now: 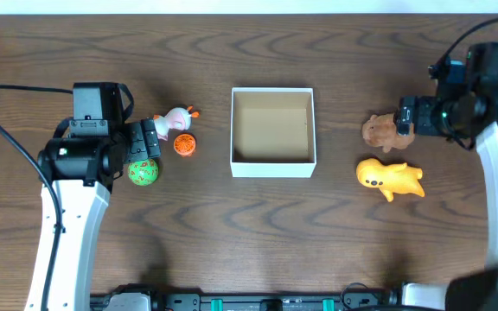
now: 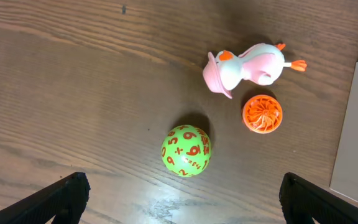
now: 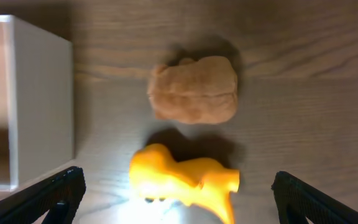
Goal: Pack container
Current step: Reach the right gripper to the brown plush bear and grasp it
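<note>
My overhead view is evenly lit and sharp, with faint shadows on the dark wooden table (image 1: 232, 242). The left wrist view is crisp, a pale sheen on the wood below the green numbered ball (image 2: 186, 150). The right wrist view is soft: the yellow rubber toy (image 3: 179, 177) blows out in glare, the fuzzy brown toy (image 3: 194, 90) and square white box (image 3: 42, 106) blur.

Square white thin-walled box (image 1: 273, 168): white walls, plain brown cardboard inside. Small green ball (image 2: 186, 150): bright green, orange numbers all over. Round orange ridged toy (image 2: 263, 113): solid orange, swirl pattern. Pale pink duck toy (image 2: 247, 67): pink-white, orange accents. Fuzzy brown animal toy (image 3: 193, 89): plain tan-brown. Glossy yellow toy (image 3: 179, 177): bright yellow. Wooden table (image 1: 232, 242): dark brown, wavy grain.
</note>
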Tool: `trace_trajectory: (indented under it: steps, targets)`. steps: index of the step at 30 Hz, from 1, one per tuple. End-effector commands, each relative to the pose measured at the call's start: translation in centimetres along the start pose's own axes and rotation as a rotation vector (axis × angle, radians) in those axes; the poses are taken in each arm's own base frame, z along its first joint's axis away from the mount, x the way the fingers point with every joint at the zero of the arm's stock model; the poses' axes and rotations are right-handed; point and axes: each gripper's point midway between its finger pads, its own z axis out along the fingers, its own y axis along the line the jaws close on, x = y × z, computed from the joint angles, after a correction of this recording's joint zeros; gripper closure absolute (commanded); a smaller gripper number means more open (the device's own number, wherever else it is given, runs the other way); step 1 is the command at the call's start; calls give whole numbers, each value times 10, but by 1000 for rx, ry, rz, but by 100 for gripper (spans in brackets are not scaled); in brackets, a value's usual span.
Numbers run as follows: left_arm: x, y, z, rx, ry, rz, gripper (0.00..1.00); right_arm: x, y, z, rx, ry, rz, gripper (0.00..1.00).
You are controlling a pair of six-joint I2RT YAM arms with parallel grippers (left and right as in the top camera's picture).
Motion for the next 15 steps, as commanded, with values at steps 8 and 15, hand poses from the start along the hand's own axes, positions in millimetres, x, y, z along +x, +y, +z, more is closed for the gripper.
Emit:
trace_trajectory:
  steps: [8,15]
  targets:
    - [-5,1,-2,-2,-10,8,2,-21,-27,78,72,51,15,1]
    - [-5,1,-2,-2,-10,8,2,2,-21,136,59,199,0,1]
